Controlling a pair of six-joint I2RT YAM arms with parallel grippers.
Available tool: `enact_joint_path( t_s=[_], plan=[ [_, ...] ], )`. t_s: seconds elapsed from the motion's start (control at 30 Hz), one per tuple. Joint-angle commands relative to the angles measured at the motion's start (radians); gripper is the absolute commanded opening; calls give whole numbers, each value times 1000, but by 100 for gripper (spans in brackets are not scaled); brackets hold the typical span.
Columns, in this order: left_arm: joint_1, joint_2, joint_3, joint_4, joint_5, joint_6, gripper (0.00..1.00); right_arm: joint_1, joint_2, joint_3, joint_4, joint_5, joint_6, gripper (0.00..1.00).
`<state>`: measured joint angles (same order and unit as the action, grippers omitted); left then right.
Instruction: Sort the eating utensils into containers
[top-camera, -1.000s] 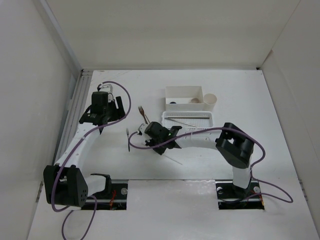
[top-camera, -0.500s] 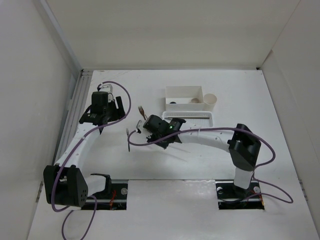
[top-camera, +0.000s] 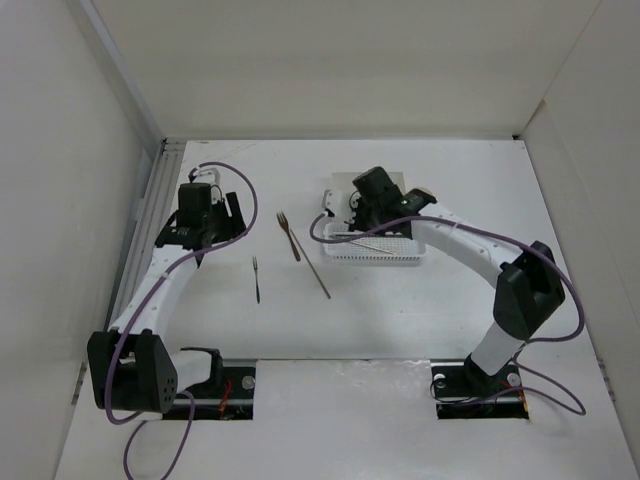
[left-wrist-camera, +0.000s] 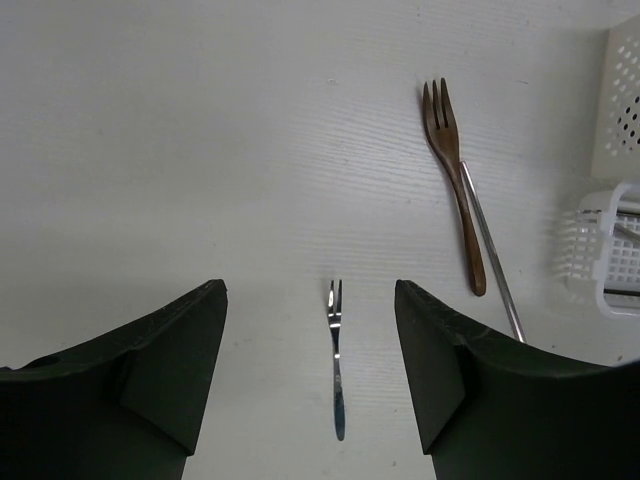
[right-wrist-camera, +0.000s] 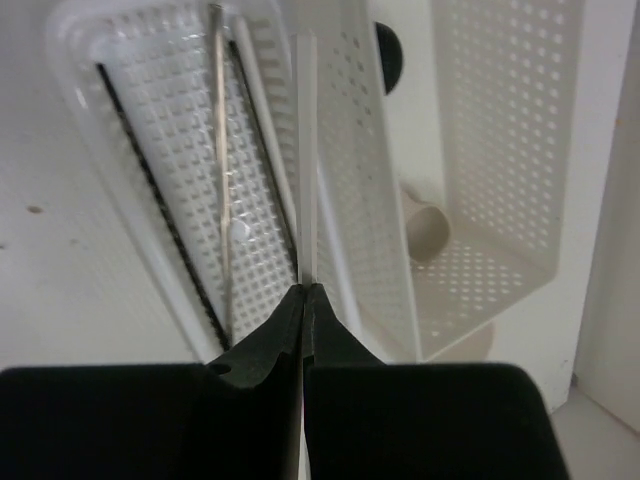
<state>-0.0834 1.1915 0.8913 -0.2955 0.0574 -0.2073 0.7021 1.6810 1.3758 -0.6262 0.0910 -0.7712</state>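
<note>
The right gripper (right-wrist-camera: 303, 290) is clamping a thin silvery chopstick (right-wrist-camera: 307, 150) jutting forward from its fingertips over the perforated basket (right-wrist-camera: 165, 140); the left gripper (left-wrist-camera: 310, 288) is gaping wide.

Left gripper (left-wrist-camera: 310, 290) low in frame, dark fingers (left-wrist-camera: 170, 370) spread wide, holding nothing. Small silver fork (left-wrist-camera: 336, 365) on table (left-wrist-camera: 200, 130) between them, tines pointing far. Brown fork (left-wrist-camera: 455, 180) farther right, tines far. Chopstick (left-wrist-camera: 490, 255) along its right side, touching handle. Basket (left-wrist-camera: 600, 255) at right edge, box (left-wrist-camera: 625, 100) beyond it.
</note>
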Motion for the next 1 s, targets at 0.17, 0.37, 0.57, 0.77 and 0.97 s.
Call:
enact_joint_path(
  t_s=[0.17, 0.37, 0.57, 0.77, 0.97],
  plan=[
    [11, 43, 17, 16, 45, -4, 64, -62, 26, -13, 104, -191, -188, 0],
    [11, 74, 35, 7, 58, -4, 63, -72, 60, -47, 114, -251, -197, 0],
    [11, 83, 54, -2, 90, 6, 63, -81, 31, -3, 187, -221, -94, 2],
    [-145, 132, 106, -44, 119, 37, 62, -105, -170, -101, 405, -154, 172, 10],
    [-291, 200, 129, -53, 108, 13, 62, -246, -280, -202, 416, -229, 482, 19]
  ],
)
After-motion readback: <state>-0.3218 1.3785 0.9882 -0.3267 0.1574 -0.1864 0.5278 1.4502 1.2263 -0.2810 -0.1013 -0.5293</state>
